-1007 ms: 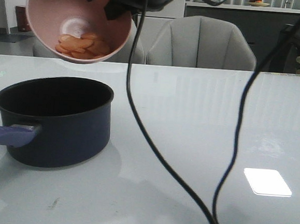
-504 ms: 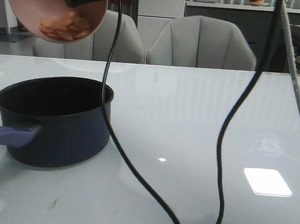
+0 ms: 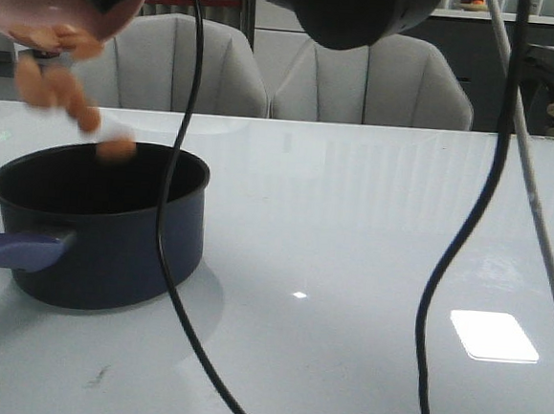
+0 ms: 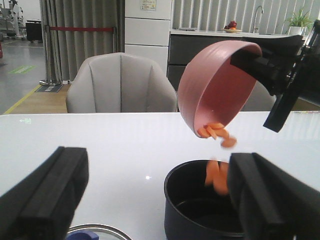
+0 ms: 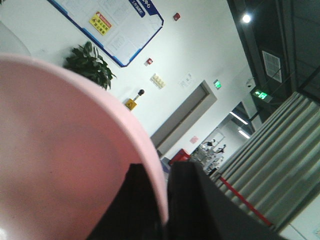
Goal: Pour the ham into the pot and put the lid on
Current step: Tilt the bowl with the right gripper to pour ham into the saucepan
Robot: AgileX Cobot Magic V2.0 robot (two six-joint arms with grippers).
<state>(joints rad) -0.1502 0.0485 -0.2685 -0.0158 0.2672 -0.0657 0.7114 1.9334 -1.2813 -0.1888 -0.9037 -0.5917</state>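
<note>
Right gripper [image 5: 167, 200] is clamped on the rim of the pink bowl [image 4: 212, 87], one dark finger inside the wall and one outside, and holds the bowl tipped steeply above the pot [image 3: 98, 222]. Ham [image 4: 216, 131] is spilling from the bowl's lowered lip: some orange slices cling at the edge, others are blurred in mid-air just above the pot's mouth, and whether any have landed on the black inside cannot be told. The pot stands on the white tabletop [image 3: 371, 234] with its purple-blue handle [image 3: 14, 252] pointing toward the left edge of the front view. By my judgement the pour is under way but not finished; emptying the bowl, setting it aside and placing the lid are all left. Left gripper [image 4: 150, 200] hangs wide open with nothing between its fingers, facing the pot. Only the left wrist view shows the lid [image 4: 97, 233], as a sliver of steel rim and blue knob at the frame's edge, lying on the tabletop near that gripper; the front view has no sign of it. The left wrist view also gives the bowl whole and its angle, where the front view cuts it off at the corner, and the right wrist view shows the grip on the rim close up.
</note>
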